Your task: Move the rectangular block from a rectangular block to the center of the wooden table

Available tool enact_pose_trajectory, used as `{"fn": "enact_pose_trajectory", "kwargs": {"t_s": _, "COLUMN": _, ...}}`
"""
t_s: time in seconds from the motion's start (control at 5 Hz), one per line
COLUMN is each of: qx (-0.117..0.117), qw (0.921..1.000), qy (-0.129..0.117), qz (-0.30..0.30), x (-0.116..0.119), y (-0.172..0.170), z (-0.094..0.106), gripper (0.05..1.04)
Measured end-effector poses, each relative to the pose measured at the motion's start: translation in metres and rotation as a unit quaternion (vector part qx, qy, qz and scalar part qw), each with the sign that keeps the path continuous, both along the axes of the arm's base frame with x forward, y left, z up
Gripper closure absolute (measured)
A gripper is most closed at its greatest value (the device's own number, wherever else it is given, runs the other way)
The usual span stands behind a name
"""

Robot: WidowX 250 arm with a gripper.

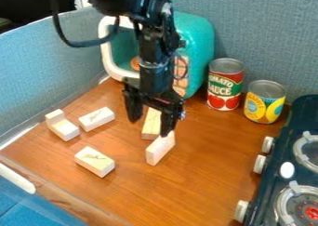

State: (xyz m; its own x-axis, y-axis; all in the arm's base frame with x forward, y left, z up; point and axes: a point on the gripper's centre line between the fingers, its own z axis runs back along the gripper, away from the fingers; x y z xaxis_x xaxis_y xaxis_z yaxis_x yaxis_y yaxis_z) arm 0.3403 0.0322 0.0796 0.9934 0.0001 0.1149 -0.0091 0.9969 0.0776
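The gripper (150, 122) hangs over the wooden table (205, 174), its two fingers wide apart and open. A pale rectangular block (151, 126) shows between and behind the fingers. Just below the right-hand finger, another rectangular block (160, 149) stands on a narrow side; whether the finger touches it I cannot tell. Lower left of these, a block (94, 162) lies flat with dark marks on top. Farther left are a flat block (97, 119) and a block (62, 128) with a small raised piece at its back end.
A teal and white toy box (197, 48) stands behind the gripper. Right of it are a red tomato can (225, 84) and a yellow can (264, 102). A dark toy stove (298, 174) with white knobs lines the right side. Blue-grey panels bound the left and back.
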Motion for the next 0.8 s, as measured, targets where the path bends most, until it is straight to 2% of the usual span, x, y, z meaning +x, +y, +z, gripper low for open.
{"fn": "enact_pose_trajectory", "kwargs": {"t_s": 0.2, "qx": 0.008, "qw": 0.9997, "qy": 0.013, "qz": 0.019, "x": -0.004, "y": 0.003, "z": -0.001, "gripper": 0.083}}
{"fn": "enact_pose_trajectory", "kwargs": {"t_s": 0.4, "qx": -0.002, "qw": 0.9992, "qy": 0.013, "qz": 0.039, "x": -0.007, "y": 0.014, "z": -0.003, "gripper": 0.083}}
{"fn": "enact_pose_trajectory", "kwargs": {"t_s": 0.6, "qx": -0.011, "qw": 0.9973, "qy": 0.035, "qz": 0.063, "x": -0.012, "y": 0.017, "z": -0.011, "gripper": 0.083}}
{"fn": "enact_pose_trajectory", "kwargs": {"t_s": 0.8, "qx": -0.01, "qw": 0.9973, "qy": 0.036, "qz": 0.063, "x": -0.012, "y": 0.017, "z": -0.011, "gripper": 0.083}}
